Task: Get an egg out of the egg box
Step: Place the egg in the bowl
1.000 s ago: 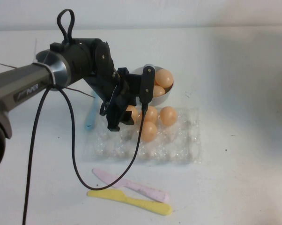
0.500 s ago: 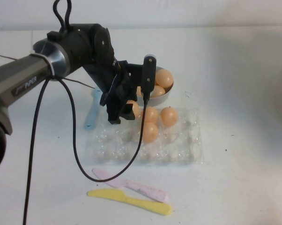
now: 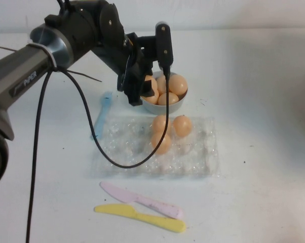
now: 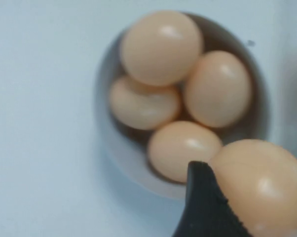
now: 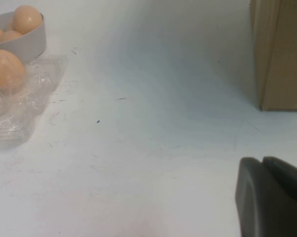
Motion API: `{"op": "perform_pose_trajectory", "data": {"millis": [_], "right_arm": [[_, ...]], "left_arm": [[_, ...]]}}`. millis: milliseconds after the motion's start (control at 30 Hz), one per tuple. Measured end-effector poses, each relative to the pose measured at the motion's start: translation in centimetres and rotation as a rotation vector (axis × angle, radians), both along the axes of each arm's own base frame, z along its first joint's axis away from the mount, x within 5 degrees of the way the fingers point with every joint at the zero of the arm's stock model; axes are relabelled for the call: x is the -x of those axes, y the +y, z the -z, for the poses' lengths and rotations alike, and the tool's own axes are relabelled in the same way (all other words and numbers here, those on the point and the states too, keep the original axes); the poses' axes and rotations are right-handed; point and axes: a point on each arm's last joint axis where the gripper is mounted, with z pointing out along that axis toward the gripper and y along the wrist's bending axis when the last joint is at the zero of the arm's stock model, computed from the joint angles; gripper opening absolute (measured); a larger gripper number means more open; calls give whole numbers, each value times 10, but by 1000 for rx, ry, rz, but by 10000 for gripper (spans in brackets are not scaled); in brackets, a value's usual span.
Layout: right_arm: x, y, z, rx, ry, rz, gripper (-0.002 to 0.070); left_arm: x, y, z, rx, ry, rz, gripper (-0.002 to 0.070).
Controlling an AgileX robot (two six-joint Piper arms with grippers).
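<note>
High view | left hand (image 3: 144,91) clamps egg (image 3: 150,94) above bowl (image 3: 179,105) rim | right hand (image 5: 272,197): grip unclear

In the left wrist view the held egg (image 4: 259,190) runs off the lower right edge, and one dark finger (image 4: 204,207) covers part of it. From above, the left gripper (image 3: 142,91) hides the bowl's (image 3: 165,107) left rim. The right gripper (image 5: 272,197) shows only as a dark corner at lower right, and the box (image 5: 279,54) is cut at upper right.
</note>
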Motion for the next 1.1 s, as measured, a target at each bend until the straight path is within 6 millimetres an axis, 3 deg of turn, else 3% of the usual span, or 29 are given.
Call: {"op": "perform_pose_trajectory", "data": {"millis": [167,333,433,533,733,833,967,1033,1100], "right_arm": [[0,0,0,0,0,0,-17],[0,0,0,0,0,0,-17],[0,0,0,0,0,0,-17],[0,0,0,0,0,0,-17],[0,0,0,0,0,0,-17],[0,0,0,0,0,0,-17],[0,0,0,0,0,0,-17],[0,0,0,0,0,0,-17],[0,0,0,0,0,0,-17]], "left_arm": [[-24,-10,4,181,-140,-164,349],[-42,-15,31,268,-163,-259,349],[-47,-16,50,263,-130,-277,349],[-49,-16,54,271,-137,-284,360],[-50,-15,58,256,-136,-282,447],[-47,-15,47,232,-170,-258,458],[-32,-18,11,199,-225,-207,458],[-19,-20,-15,208,-249,-202,431],[-4,-18,-40,240,-265,-229,356]]}}
